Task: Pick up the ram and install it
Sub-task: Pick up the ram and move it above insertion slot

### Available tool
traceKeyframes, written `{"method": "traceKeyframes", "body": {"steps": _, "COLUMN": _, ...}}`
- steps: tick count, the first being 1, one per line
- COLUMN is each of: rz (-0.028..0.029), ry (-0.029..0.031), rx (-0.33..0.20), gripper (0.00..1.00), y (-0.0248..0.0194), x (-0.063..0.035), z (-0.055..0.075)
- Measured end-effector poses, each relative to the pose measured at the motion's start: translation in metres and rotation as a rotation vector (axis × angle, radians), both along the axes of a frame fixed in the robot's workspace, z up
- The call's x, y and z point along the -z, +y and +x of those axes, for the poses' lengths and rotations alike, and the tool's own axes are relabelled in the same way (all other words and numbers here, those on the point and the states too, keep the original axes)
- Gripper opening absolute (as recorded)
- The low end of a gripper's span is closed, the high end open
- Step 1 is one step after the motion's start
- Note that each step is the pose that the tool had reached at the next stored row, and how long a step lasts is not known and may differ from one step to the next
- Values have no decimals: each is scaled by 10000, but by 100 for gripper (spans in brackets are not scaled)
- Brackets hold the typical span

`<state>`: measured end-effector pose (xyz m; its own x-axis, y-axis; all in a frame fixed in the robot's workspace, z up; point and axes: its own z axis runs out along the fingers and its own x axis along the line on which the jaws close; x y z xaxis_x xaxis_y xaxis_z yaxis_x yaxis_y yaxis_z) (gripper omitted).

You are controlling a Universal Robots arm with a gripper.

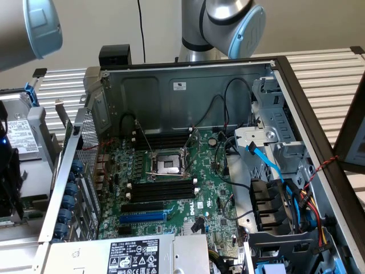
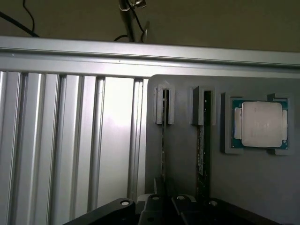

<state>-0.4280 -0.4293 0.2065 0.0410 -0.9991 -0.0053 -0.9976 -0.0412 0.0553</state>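
The ram is a thin green stick seen edge-on, standing in the left grey slot of a grey holder plate. A second stick stands in the slot beside it. My gripper is over the left stick's near part, its dark fingers close together on either side of the stick's edge, and the stick still sits in its holder. In the exterior view the open computer case shows the green motherboard with long black slots beside the processor socket.
A processor chip rests in a holder on the same plate. Ribbed aluminium table lies beside the plate. In the case, blue and black cables and a drive cage crowd the exterior view's right. The arm's joints hang above the case.
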Motion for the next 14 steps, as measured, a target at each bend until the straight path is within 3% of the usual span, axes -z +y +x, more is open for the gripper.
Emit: {"method": "traceKeyframes", "body": {"steps": 14, "rz": 4, "ry": -7, "rx": 1, "gripper": 12, "y": 0, "x": -599, "z": 0}}
